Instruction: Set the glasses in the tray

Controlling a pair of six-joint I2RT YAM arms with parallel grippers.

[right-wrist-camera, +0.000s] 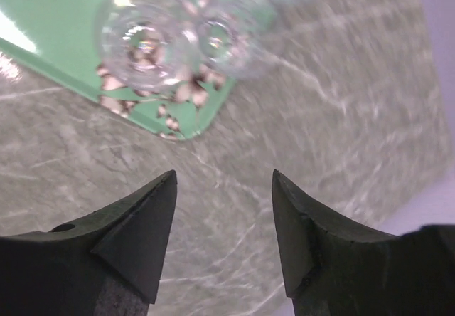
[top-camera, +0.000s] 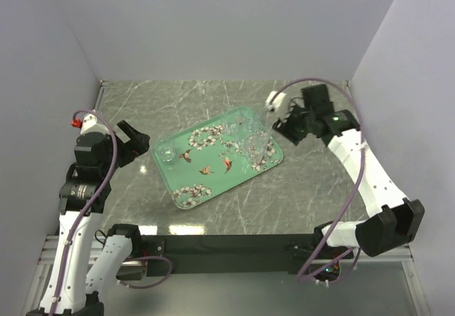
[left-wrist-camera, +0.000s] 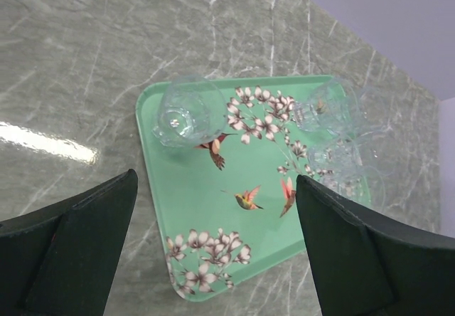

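The mint-green tray [top-camera: 173, 178] lies slanted in the middle of the table. One clear glass [top-camera: 166, 151] stands on its left end, and several more glasses [top-camera: 256, 145] cluster on its right end. My left gripper [top-camera: 142, 144] is open and empty, just left of the tray. In the left wrist view the tray [left-wrist-camera: 192, 209] lies below the gripper [left-wrist-camera: 215, 181], with one glass [left-wrist-camera: 186, 111] at the left and others [left-wrist-camera: 328, 109] at the right. My right gripper [top-camera: 283, 127] is open and empty beside the tray's right end. The right wrist view shows my right gripper [right-wrist-camera: 224, 177] over bare table, near two glasses [right-wrist-camera: 142, 45] at the tray's corner [right-wrist-camera: 178, 127].
The table is grey marble [top-camera: 213, 99], walled in by pale panels at the back and both sides. A black bar [top-camera: 227, 245] runs along the near edge between the arm bases.
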